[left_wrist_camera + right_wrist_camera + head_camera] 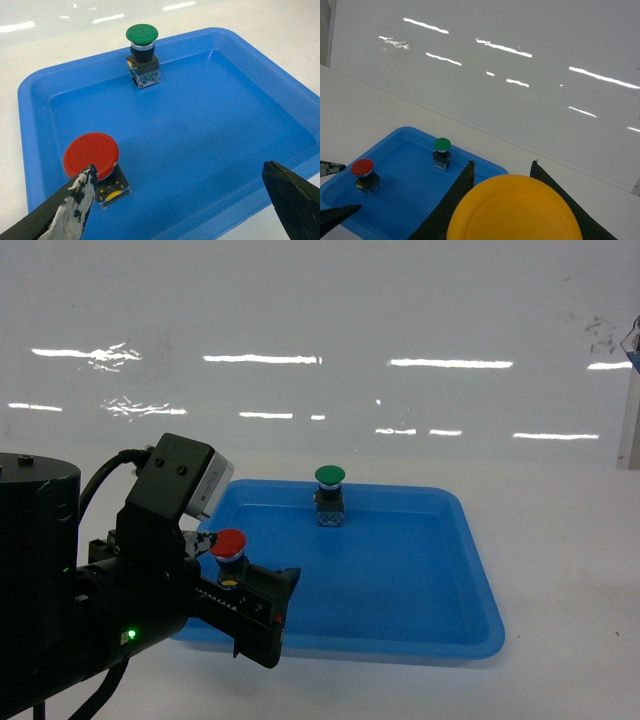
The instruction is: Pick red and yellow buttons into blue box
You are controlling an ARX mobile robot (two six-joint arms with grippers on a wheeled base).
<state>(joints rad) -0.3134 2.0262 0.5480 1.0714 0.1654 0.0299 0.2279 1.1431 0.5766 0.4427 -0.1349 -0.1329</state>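
Over on the shallow blue tray (40, 130) the red button (91, 155) sits upright between the left gripper (185, 200) jaws, which are spread wide, tips in view. Right gripper (502, 187) is clamped on the yellow button (515, 210), body hidden, green button (329, 477) stands behind

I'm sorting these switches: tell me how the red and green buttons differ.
The red button has a red cap and sits at the tray's near left corner, between the left hand's open fingers; the green button has a green cap and stands untouched by the far rim. Both stand upright in the tray.
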